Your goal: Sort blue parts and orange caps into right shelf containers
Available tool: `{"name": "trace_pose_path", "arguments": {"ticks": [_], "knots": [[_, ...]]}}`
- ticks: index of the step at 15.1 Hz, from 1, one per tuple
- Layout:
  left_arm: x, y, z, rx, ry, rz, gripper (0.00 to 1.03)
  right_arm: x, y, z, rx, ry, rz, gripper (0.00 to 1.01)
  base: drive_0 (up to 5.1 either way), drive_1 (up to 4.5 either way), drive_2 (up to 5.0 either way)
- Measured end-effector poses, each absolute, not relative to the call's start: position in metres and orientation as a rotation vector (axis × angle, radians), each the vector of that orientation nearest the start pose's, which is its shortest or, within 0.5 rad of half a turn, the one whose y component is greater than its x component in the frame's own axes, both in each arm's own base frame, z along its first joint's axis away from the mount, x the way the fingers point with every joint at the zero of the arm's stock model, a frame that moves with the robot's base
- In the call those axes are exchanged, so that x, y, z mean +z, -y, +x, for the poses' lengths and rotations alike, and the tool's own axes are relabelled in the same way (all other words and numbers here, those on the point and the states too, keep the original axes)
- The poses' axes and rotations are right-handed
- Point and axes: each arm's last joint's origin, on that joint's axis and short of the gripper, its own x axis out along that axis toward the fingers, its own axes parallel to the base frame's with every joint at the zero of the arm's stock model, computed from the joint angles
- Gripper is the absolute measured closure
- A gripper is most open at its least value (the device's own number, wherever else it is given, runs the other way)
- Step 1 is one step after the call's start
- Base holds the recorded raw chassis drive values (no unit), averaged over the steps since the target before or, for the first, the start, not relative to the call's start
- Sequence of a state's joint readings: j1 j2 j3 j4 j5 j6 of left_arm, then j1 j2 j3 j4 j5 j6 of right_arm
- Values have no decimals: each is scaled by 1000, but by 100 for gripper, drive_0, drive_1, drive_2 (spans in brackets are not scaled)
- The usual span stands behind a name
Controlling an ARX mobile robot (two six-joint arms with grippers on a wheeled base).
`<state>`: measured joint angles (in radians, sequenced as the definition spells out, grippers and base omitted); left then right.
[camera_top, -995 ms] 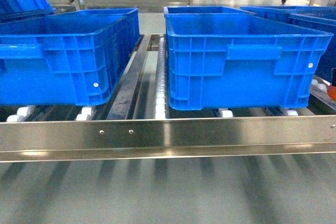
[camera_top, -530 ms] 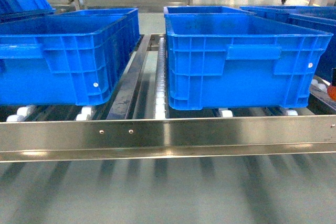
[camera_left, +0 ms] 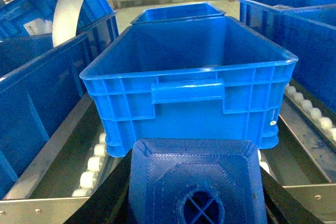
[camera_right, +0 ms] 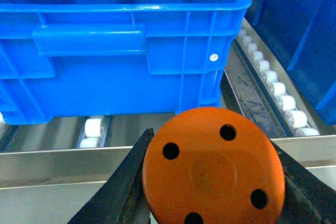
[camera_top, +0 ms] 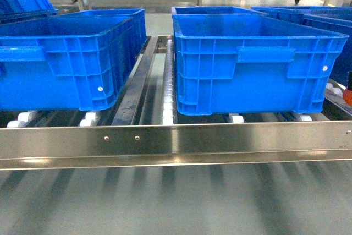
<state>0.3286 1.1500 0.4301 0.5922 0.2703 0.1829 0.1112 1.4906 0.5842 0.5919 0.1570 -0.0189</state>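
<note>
Two hands loaded, neither visible in head view. Left hand (camera_left: 197,192) pinches a blue part (camera_left: 197,179) between its dark fingers (camera_left: 107,192), seen at bottom of left wrist view; part's face with round cross-marked recess points at camera. It hangs low and level, just in front of the shelf (camera_left: 42,205) front rail, facing a blue crate (camera_left: 189,85) head-on; crate interior shows nothing inside from this angle. Right hand (camera_right: 212,169) pinches an orange cap (camera_right: 212,166), flat top with four small holes toward camera, dark fingers (camera_right: 118,187) pressed against both sides. It sits just in front of the steel rail (camera_right: 63,166), below the rim of a crate (camera_right: 121,45), handle ledge up-left. White rollers (camera_right: 275,87) run along the track to the right, another crate wall beyond.

Head view: two large crates on the shelf (camera_top: 176,141), left one (camera_top: 66,61) and right one (camera_top: 253,64), steel divider and roller strip (camera_top: 168,89) between them, more crates behind. Small orange-white bit at far right edge, cannot tell what.

Versus a second ago: head view is near identical, crates and rail in same places, only a tiny frame jitter. No arm has come into head view.
</note>
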Motion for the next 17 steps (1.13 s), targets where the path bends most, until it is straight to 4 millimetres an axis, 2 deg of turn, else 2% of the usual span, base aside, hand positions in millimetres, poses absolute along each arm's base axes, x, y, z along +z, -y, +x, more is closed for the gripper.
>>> {"name": "trace_pose_path", "arguments": {"ticks": [17], "knots": [[216,-67,221,47,-127,145,59,181,-28,287,-42,-312,-61,57,0,0,0]]}}
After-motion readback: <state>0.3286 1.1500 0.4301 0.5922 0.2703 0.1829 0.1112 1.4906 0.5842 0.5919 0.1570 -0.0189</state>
